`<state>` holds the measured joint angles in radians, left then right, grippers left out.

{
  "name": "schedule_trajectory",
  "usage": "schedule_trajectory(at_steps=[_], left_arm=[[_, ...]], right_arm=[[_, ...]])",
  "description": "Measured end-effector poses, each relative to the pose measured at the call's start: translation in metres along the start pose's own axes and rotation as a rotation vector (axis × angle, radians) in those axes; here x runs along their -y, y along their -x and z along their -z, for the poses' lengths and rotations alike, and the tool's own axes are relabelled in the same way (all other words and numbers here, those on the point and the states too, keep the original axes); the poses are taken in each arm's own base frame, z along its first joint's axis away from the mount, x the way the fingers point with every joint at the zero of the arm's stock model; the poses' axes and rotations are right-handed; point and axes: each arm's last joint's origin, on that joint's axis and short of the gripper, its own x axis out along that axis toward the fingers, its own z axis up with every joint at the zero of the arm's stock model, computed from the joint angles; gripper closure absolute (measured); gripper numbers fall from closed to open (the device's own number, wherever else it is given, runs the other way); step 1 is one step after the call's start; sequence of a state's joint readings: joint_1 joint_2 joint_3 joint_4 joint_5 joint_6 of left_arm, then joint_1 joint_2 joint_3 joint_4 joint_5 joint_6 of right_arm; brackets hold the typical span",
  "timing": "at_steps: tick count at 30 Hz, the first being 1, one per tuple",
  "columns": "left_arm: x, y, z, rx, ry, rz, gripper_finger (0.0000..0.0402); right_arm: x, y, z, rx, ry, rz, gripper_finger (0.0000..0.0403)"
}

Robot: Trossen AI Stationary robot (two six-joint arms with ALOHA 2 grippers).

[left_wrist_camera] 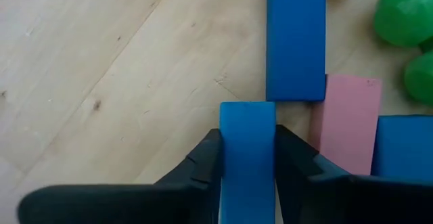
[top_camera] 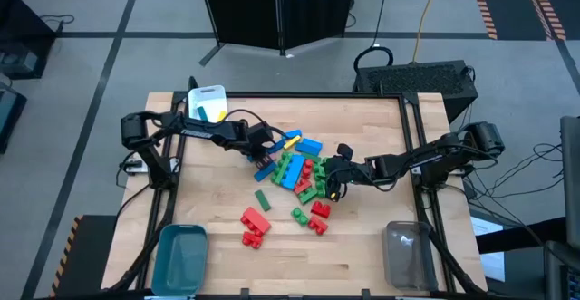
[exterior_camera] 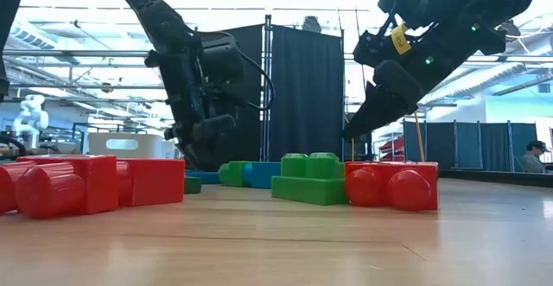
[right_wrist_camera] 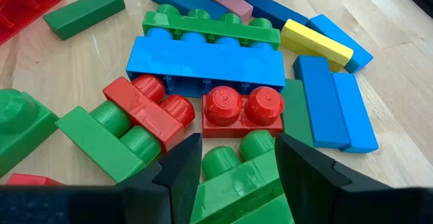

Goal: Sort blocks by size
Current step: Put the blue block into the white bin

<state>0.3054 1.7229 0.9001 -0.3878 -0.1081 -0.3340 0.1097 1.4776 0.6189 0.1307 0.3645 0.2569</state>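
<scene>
The blocks lie in a loose pile (top_camera: 299,169) mid-table: blue, green, red, yellow and pink bars and studded bricks. My left gripper (top_camera: 264,158) is at the pile's left edge, shut on a thin blue bar (left_wrist_camera: 247,156). My right gripper (top_camera: 328,180) is open over the pile's right side. In the right wrist view its fingers (right_wrist_camera: 177,173) stand either side of a green two-stud brick (right_wrist_camera: 237,176). In the low view its tips (exterior_camera: 354,130) hang above the bricks. I cannot tell whether it touches the brick. My left gripper pinches the thin blue bar by its two long sides (left_wrist_camera: 247,139) between its two fingers, close to one end. The fingers lie along the bar, and its short free end (left_wrist_camera: 247,112) sticks out past the fingertips. Whether the bar is clear of the table, I cannot tell.
A second blue bar (left_wrist_camera: 295,41) and a pink bar (left_wrist_camera: 345,122) lie just beyond the held one. Red bricks (top_camera: 256,227) and a green bar (top_camera: 262,198) lie nearer the front. A white bin (top_camera: 207,102) stands far left, a teal bin (top_camera: 181,256) near left, a clear bin (top_camera: 405,253) near right.
</scene>
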Motion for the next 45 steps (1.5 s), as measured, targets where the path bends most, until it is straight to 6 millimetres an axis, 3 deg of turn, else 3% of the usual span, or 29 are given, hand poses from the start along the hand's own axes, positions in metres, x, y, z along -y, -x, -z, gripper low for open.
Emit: schedule_trajectory(at_steps=[15,23,30,45], left_arm=[[-0.026,0.041,-0.004,0.049,0.063,-0.045,0.0325],[-0.056,0.071,-0.011,0.154,0.146,-0.067,0.0324],[-0.091,0.097,-0.011,0.253,0.233,-0.221,0.0324],[-0.145,0.105,0.001,0.175,0.392,-0.333,0.0324]], right_arm=[[0.0,0.0,0.0,0.0,0.004,0.0,0.0227],[0.0,0.0,0.0,-0.002,0.009,0.001,0.0227],[0.0,0.0,0.001,-0.005,0.011,0.001,0.0227],[0.001,0.0,0.003,-0.029,0.023,0.007,0.0227]])
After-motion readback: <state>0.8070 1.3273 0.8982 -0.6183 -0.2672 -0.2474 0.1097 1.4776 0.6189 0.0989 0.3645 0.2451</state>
